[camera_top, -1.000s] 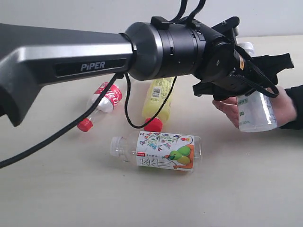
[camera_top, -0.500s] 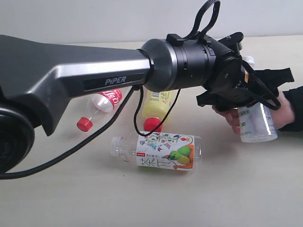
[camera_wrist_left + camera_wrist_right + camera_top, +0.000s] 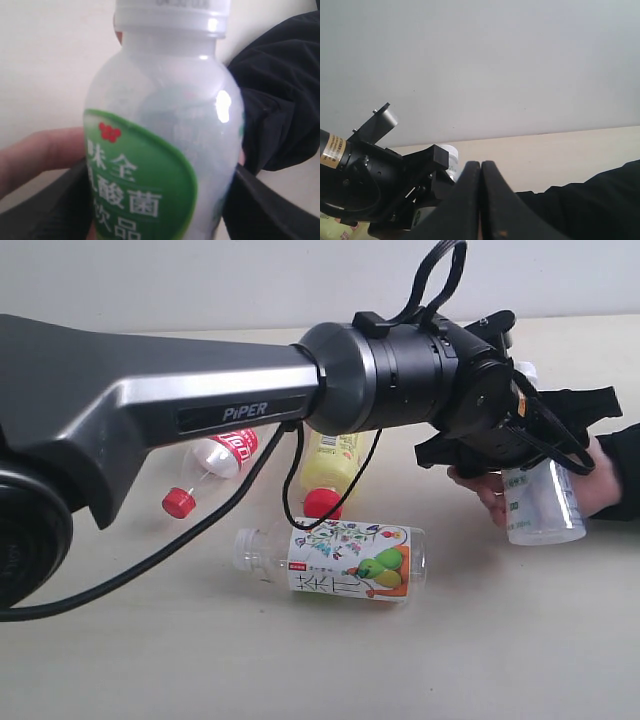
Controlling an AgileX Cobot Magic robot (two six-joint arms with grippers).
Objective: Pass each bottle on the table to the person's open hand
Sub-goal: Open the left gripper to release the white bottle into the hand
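The clear bottle with green-white label and white cap [image 3: 540, 502] is held tilted against the person's hand [image 3: 480, 485] at the right. My left gripper [image 3: 530, 455] is shut on it, and in the left wrist view the bottle [image 3: 165, 150] fills the space between the black fingers [image 3: 60, 200], with the person's fingers [image 3: 35, 155] touching it. On the table [image 3: 500, 640] lie the red-label bottle [image 3: 222, 455], the yellow bottle [image 3: 330, 462] and the pear-label bottle [image 3: 345, 560]. My right gripper [image 3: 480, 170] is shut and holds nothing; it does not show in the exterior view.
The person's black sleeve [image 3: 620, 465] enters from the right edge. My left arm's long black body [image 3: 200, 410] and its cable [image 3: 150, 550] stretch over the lying bottles. A pale wall stands behind the table.
Over the last second the left arm lowered the green-white bottle slightly into the person's hand. In the last half second almost nothing moved.
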